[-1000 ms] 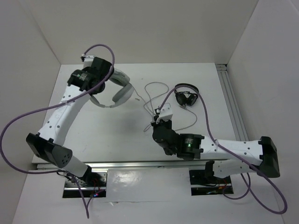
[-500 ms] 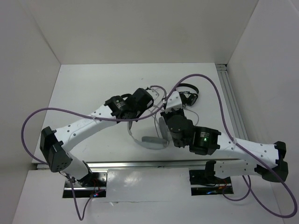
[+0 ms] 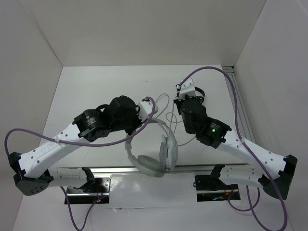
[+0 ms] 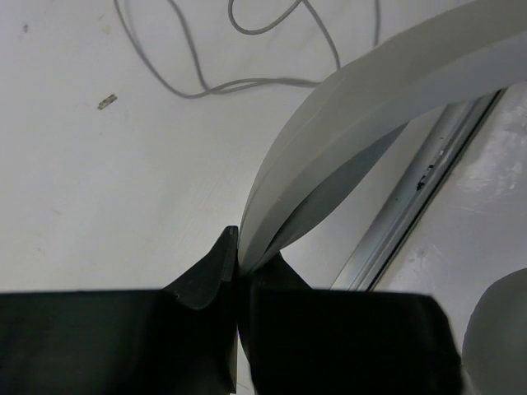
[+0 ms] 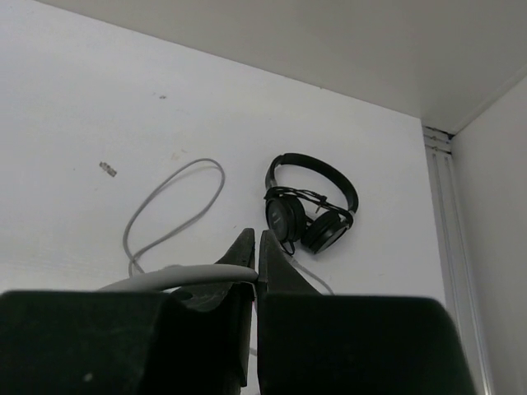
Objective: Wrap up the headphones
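Observation:
The white and light-grey headphones (image 3: 153,166) hang over the table's front edge, one oval earcup (image 3: 169,148) facing right. My left gripper (image 3: 148,120) is shut on their wide headband (image 4: 370,90); in the left wrist view its fingertips (image 4: 239,253) pinch the band's end. My right gripper (image 3: 182,99) sits at the back right, mostly hidden under its wrist. In the right wrist view it (image 5: 257,247) is shut on the thin grey cable (image 5: 189,276). The slack cable loops on the table (image 3: 166,115) between the arms and also shows in the left wrist view (image 4: 206,82).
Smaller black headphones (image 5: 309,214) lie just beyond the right gripper, and are partly hidden by the right wrist in the top view (image 3: 198,92). A metal rail (image 3: 238,103) runs along the table's right side. The front rail (image 4: 420,189) is under the held headband. White walls enclose the table.
The left arm carried the white headphones from the back left to the front middle. The right arm swung from the table's middle toward the black headphones, holding the cable.

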You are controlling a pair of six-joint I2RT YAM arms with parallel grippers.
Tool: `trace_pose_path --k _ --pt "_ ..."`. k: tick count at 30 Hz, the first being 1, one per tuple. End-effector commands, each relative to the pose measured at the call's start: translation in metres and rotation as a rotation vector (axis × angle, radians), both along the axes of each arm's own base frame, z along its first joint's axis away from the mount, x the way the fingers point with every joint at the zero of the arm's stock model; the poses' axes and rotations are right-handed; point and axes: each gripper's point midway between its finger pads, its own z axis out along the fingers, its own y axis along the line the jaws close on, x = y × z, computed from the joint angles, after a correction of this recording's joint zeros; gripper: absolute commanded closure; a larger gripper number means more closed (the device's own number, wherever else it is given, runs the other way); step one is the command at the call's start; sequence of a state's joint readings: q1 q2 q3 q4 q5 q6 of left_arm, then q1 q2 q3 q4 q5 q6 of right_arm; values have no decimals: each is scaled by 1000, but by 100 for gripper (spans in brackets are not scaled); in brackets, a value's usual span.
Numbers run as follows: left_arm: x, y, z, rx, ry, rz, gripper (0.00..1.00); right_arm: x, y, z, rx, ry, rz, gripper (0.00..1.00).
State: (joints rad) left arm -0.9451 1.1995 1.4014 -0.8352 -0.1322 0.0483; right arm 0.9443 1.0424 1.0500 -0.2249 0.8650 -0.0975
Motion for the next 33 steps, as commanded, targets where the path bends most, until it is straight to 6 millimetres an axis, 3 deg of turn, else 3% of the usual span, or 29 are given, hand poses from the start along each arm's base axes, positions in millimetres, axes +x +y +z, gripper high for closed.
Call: trace_pose_path --k 1,3,4,7,9,14,18,22,24,33 --pt "-20 -19 39 -144 -16 -119 100 17 19 12 83 -7 83 100" --pt "-16 -14 59 -185 -53 -73 100 29 16 3 93 20 82 100" --pt "-12 -11 66 -194 -73 -42 100 29 28 1 116 39 163 100" --pt "-23 -8 89 -238 -73 -81 100 44 33 -12 147 82 209 100" --pt "-15 -8 83 -194 -54 -27 100 45 38 -2 189 82 215 100" --pt "33 16 74 -118 -126 273 100 19 49 54 283 -18 292 100" --pt "76 34 57 -49 -77 521 100 9 53 66 266 -22 280 100" --pt "84 24 25 53 14 571 100 8 56 57 221 -9 264 100" --pt "80 11 21 53 36 531 100 12 52 52 195 -1 232 100" --pt "65 -4 28 -22 79 407 100 33 38 20 111 37 125 100"
